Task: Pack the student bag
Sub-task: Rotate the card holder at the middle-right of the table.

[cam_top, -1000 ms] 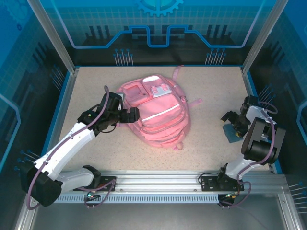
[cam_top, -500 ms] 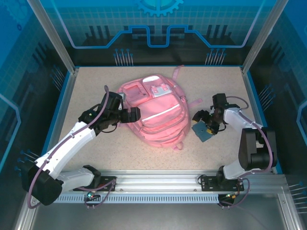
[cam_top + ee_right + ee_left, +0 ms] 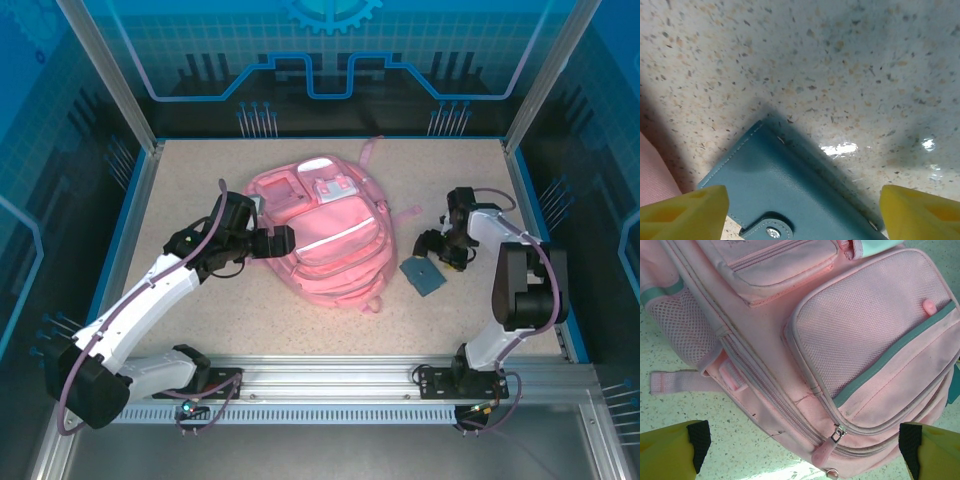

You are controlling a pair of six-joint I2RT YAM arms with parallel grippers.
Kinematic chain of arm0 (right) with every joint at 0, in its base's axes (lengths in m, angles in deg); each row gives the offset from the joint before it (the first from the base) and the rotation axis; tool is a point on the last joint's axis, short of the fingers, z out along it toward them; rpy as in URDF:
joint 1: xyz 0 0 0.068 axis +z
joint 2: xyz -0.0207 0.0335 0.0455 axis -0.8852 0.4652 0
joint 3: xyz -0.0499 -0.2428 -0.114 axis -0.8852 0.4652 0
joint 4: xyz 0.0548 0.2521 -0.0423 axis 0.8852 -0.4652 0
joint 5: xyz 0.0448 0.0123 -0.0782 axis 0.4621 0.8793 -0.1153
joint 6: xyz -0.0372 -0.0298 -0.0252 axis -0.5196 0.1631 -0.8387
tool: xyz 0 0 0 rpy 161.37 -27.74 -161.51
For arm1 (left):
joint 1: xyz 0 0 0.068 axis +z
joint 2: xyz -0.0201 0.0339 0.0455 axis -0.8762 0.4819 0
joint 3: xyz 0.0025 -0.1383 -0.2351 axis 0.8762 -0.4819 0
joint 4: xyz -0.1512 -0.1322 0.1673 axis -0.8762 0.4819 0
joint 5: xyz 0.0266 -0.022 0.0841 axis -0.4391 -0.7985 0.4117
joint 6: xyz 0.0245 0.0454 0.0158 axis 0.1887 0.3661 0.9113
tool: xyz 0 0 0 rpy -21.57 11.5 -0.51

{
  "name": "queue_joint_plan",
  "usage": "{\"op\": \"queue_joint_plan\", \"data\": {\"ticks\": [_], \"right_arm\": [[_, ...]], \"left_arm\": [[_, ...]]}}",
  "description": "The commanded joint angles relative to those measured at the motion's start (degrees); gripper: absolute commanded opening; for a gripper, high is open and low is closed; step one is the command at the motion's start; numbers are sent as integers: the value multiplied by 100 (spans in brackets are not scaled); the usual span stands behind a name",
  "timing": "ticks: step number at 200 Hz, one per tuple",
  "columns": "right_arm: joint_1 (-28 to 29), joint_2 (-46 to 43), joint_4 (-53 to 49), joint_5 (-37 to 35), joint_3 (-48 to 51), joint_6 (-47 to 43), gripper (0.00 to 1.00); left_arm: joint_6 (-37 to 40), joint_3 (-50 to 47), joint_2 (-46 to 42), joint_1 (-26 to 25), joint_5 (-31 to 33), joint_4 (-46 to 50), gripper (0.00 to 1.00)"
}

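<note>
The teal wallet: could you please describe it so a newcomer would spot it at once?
Start at the pink backpack in the middle of the speckled table. Just off its right side, by the right gripper, lies the teal wallet: small, flat and square-cornered, with a snap tab, unlike the big, soft backpack.

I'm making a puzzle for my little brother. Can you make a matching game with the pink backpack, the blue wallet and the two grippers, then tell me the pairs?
Things:
1. student bag
2. wallet
3. left gripper
4. right gripper

Descriptions:
A. teal-blue, lying flat on the table
B. open, at the bag's edge
C. pink, in the middle of the table
D. open, just over the wallet

Pairs: 1-C, 2-A, 3-B, 4-D
</note>
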Motion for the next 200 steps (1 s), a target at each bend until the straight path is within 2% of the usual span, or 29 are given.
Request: {"op": "queue_joint_plan", "data": {"ticks": [1,41,70,91,125,169,200], "right_arm": [[-50,-44,-168,258,179,49,83],[142,-437,28,1045,737,357,84],[300,-862,133,1540,1009,357,72],[297,-1020,70,1175,1042,297,62],[293,-998,-87,419,1081,353,57],[288,-727,198,854,1192,312,48],[294,-449,296,1078,1169,273,39]], "left_arm": [[20,107,-63,28,-130,81,99],[3,80,-52,27,-170,55,99],[10,120,0,25,-198,46,99],[6,142,27,31,-248,31,99],[14,210,75,25,-336,63,99],[196,353,172,-3,-578,104,99],[426,629,401,-223,-515,217,99]]}}
